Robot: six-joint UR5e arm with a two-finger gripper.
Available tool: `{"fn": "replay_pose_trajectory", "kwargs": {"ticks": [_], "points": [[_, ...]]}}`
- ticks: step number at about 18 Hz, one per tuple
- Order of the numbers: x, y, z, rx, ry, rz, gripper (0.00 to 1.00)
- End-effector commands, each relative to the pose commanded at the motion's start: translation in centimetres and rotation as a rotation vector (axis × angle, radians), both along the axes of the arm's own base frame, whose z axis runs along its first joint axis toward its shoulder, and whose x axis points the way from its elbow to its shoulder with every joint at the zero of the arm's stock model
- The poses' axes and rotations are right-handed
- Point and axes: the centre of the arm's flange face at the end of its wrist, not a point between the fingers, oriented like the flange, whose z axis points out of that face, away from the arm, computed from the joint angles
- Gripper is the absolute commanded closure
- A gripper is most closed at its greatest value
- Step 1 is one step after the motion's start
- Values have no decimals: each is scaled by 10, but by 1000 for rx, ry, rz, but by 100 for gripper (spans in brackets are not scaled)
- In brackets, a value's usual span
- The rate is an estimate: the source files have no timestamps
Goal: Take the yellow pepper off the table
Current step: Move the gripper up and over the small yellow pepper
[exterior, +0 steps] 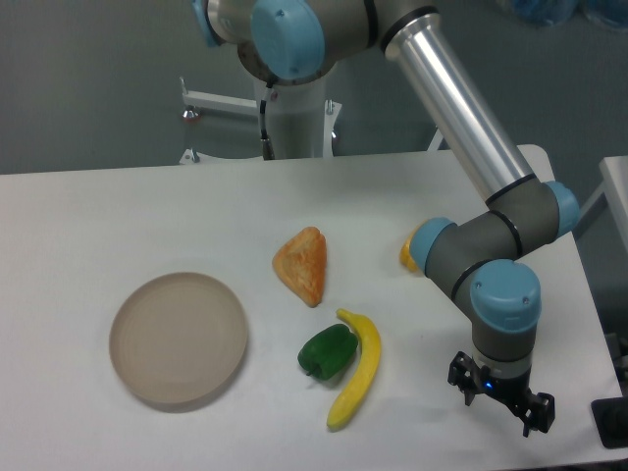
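Observation:
Only a small yellow-orange sliver of the yellow pepper shows on the white table, right of centre; the rest is hidden behind the arm's wrist joint. My gripper hangs low over the table near the front right, well in front of and to the right of the pepper. Its dark fingers are spread apart and hold nothing.
An orange triangular wedge lies mid-table. A green pepper and a long yellow banana lie together in front of it. A round beige plate sits at the front left. The table's right edge is close to the gripper.

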Motion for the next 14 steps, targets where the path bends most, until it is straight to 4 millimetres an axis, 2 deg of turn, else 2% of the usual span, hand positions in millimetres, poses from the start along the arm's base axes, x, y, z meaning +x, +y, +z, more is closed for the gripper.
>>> {"fn": "replay_pose_trajectory", "kwargs": {"ticks": [6,9,14], "points": [[4,-5,15,-4,4,2,0],[12,-15,26,-27,-16,6,0],[27,-67,52,-141,-127,34,0]]}}
